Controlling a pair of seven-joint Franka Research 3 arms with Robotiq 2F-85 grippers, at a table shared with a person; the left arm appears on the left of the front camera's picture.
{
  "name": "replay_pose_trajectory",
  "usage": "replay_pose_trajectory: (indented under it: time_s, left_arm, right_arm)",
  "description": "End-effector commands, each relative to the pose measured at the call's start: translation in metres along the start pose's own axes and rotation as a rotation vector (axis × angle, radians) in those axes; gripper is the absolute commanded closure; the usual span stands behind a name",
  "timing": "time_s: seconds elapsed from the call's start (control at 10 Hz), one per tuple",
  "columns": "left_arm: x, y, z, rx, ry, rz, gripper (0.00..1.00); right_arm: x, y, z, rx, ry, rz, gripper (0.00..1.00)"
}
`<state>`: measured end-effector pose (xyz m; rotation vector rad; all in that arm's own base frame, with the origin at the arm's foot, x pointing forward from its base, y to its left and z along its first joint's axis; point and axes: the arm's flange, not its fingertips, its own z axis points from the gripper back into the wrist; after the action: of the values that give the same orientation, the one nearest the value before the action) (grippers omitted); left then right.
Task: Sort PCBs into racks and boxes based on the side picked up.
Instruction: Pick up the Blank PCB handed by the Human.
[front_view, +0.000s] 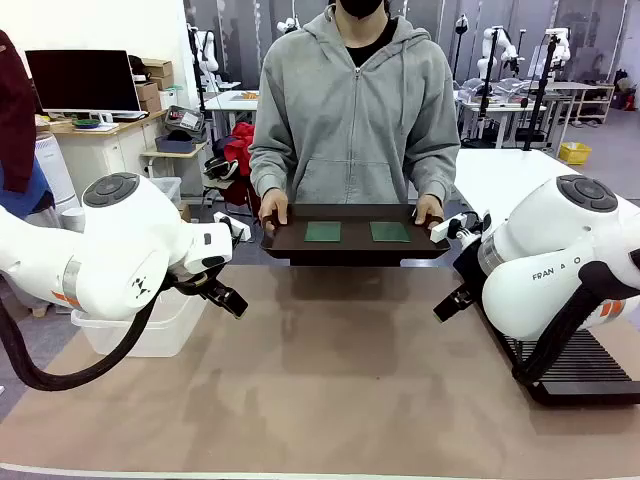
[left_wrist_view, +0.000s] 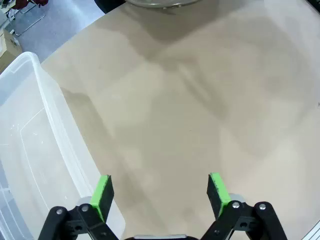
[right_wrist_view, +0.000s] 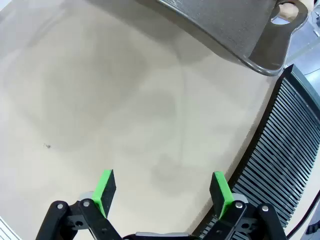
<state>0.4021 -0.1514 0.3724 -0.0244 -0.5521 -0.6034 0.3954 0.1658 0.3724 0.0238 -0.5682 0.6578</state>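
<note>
Nearest the lens, my left gripper and right gripper are hanging just short of the tray that a person is holding out, with two PCBs lying flat on it. "FRAN" is showing on my right arm.

Left wrist: my fingers are standing apart and empty, the box lying well short of the tray.

Right wrist: fingers apart and empty too, the rack running beside the tray's handle.

I'm judging that pickup is not yet begun; next I'm needing to reach in for one board's edge.

Front camera faces across the table toward the person — each wrist camera looks down close, sharing that tan tabletop.
</note>
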Motion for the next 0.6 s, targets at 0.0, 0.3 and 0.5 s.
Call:
replay_pose_trajectory:
  time_s: [0.0, 0.3, 0.5]
  left_arm:
    - [0.0, 0.0, 0.0, 0.0, 0.0, 0.0, 0.0]
    - [0.0, 0.0, 0.0, 0.0, 0.0, 0.0, 0.0]
    - [0.0, 0.0, 0.0, 0.0, 0.0, 0.0, 0.0]
  right_arm:
    - [0.0, 0.0, 0.0, 0.0, 0.0, 0.0, 0.0]
    - [0.0, 0.0, 0.0, 0.0, 0.0, 0.0, 0.0]
    - [0.0, 0.0, 0.0, 0.0, 0.0, 0.0, 0.0]
